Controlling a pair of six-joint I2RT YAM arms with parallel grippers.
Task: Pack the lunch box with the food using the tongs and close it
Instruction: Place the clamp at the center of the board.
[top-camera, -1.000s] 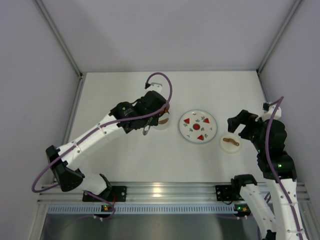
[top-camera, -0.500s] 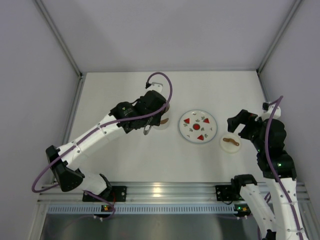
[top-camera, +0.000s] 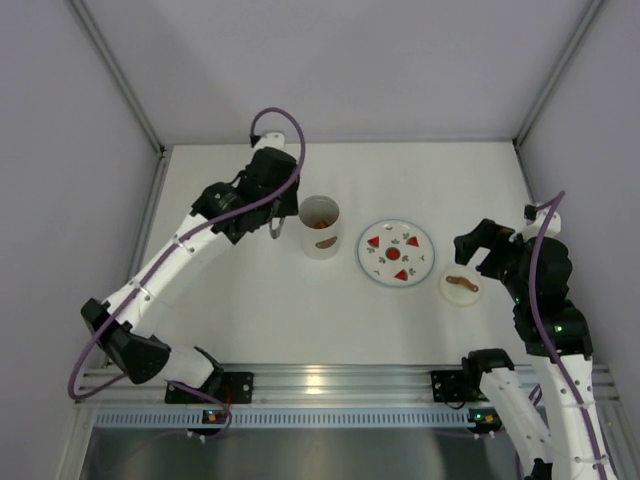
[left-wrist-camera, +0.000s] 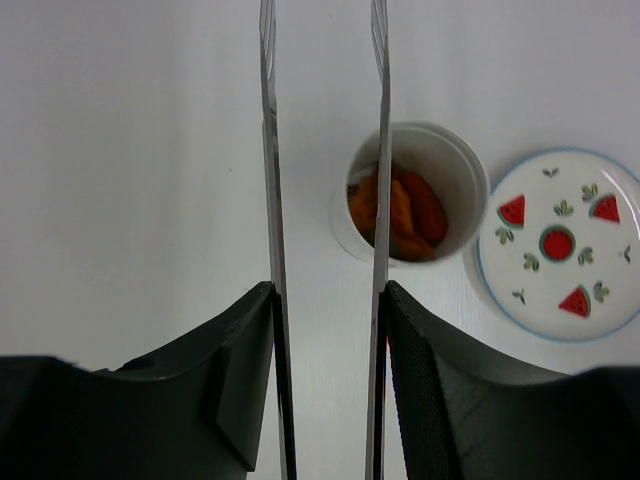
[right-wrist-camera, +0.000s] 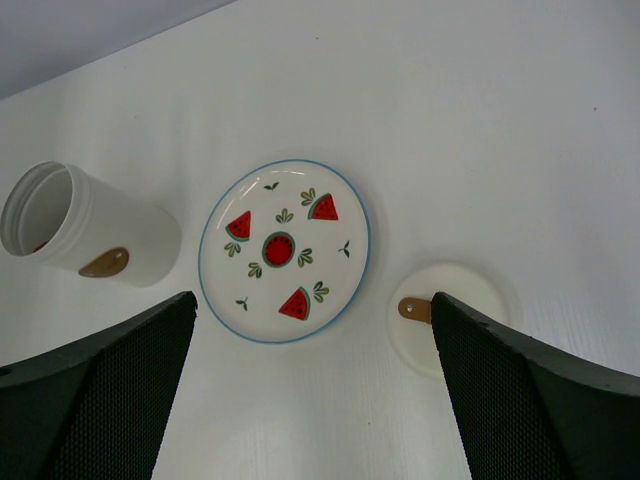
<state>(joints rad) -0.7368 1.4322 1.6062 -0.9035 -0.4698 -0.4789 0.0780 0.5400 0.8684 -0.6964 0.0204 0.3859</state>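
The lunch box (top-camera: 320, 240) is a white cup standing left of the plate, with orange-red and brown food (left-wrist-camera: 400, 215) inside it. My left gripper (top-camera: 277, 208) is just left of the box and part open, holding the metal tongs (left-wrist-camera: 270, 150). The two tong blades stand apart with nothing between them, and the right blade crosses in front of the lunch box (left-wrist-camera: 462, 185). My right gripper (top-camera: 478, 250) hovers open above the round white lid (top-camera: 461, 287) with its brown handle. In the right wrist view the lunch box (right-wrist-camera: 95, 240) and the lid (right-wrist-camera: 440, 320) both show.
A flat white plate (top-camera: 395, 253) with red and green watermelon prints lies between the lunch box and the lid, with no food on it. Grey walls close off the table's left, back and right sides.
My left arm has pulled back to the left from over the lunch box, which now shows its open top. The tong blades stand a little wider apart. The right arm has not moved.
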